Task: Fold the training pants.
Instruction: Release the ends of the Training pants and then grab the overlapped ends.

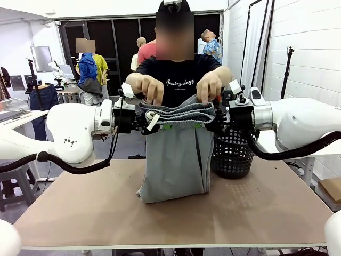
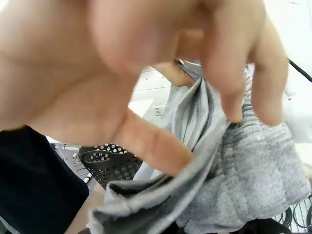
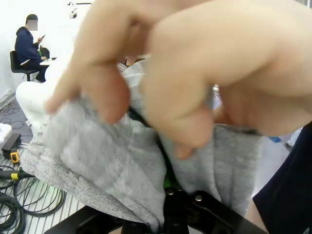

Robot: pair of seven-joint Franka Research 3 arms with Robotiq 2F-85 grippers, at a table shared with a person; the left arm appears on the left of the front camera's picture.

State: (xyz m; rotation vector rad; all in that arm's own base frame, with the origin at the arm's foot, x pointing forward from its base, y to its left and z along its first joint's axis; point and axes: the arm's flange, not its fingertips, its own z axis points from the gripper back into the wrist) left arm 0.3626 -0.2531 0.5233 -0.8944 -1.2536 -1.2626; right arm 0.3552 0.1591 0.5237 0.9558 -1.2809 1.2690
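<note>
The light grey training pants (image 1: 178, 154) hang above the table, their gathered waistband (image 1: 178, 113) stretched level between both arms. My left gripper (image 1: 152, 121) is shut on the waistband's left end and my right gripper (image 1: 205, 120) is shut on its right end. The legs drop down and their lower end rests on the tabletop (image 1: 160, 213). The person's two hands (image 1: 154, 88) pinch the waistband from above, just inside my grippers. In the left wrist view a hand (image 2: 122, 73) covers the grey fabric (image 2: 234, 180). The right wrist view has a hand (image 3: 204, 73) over the cloth (image 3: 107, 161).
A black mesh basket (image 1: 232, 154) stands on the table at the back right, just behind the hanging pants. The person stands close at the far edge. The brown tabletop has free room in front and to both sides of the pants.
</note>
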